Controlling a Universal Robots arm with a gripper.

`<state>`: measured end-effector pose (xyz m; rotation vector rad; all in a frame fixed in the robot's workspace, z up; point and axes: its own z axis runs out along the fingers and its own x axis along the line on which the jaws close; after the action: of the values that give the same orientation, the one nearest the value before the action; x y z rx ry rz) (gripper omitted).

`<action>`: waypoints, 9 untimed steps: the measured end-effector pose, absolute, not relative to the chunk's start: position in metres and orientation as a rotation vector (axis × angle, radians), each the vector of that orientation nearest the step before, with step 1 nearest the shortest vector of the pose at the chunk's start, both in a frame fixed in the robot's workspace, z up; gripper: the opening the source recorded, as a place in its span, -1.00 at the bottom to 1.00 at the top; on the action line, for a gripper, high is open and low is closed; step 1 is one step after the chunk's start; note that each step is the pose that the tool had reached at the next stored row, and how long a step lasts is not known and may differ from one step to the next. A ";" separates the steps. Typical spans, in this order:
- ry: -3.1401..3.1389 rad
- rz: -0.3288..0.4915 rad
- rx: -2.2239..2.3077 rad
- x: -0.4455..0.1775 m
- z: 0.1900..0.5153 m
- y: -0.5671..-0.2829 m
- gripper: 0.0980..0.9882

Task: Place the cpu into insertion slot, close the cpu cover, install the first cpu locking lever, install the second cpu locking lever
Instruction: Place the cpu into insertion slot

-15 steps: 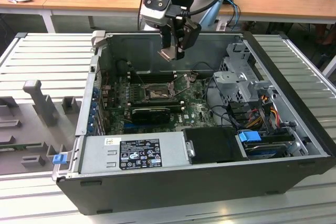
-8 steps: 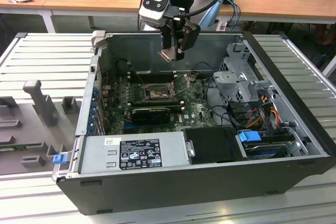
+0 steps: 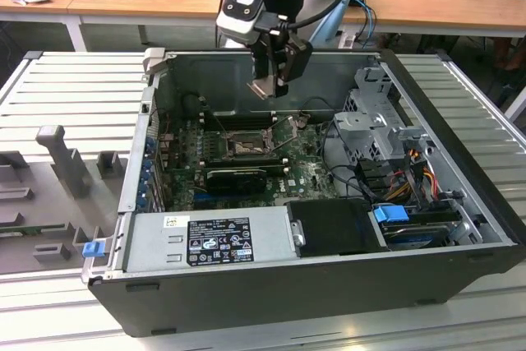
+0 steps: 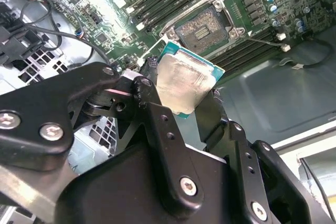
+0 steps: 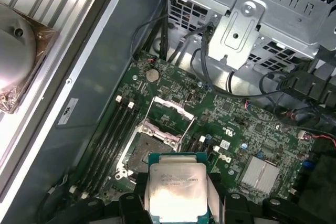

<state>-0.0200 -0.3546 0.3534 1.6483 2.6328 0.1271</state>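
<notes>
**Gripper and chip over the open case.** Your gripper (image 3: 274, 86) hangs above the open computer case (image 3: 246, 281), over its green board (image 3: 308, 172). In the second wrist view you see its black fingers (image 4: 152, 103) drawn in to the chip's width. They clamp the cpu (image 4: 185, 81) by two opposite edges, its silver top bare between them. The cpu is held in the air, clear of the board, above the insertion slot (image 5: 140, 153), whose contact field lies uncovered. The cpu cover (image 5: 169, 107) is swung open at the slot's edge nearer the drive cage (image 5: 247, 19).

Bright even light, glare on cpu (image 4: 184, 82), shadowed case (image 3: 288, 295)
</notes>
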 end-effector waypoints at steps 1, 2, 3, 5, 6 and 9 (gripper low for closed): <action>2.624 0.127 1.661 -0.020 0.353 -0.355 -0.03; 2.612 0.126 1.679 -0.020 0.353 -0.355 -0.03; 2.586 0.125 1.717 -0.020 0.352 -0.355 -0.03; 2.522 0.122 1.804 -0.020 0.351 -0.355 -0.03; 2.493 0.121 1.842 -0.020 0.350 -0.355 -0.03; 2.436 0.119 1.913 -0.020 0.347 -0.355 -0.03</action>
<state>-0.0200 -0.3546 0.3472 1.9131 2.4360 0.1192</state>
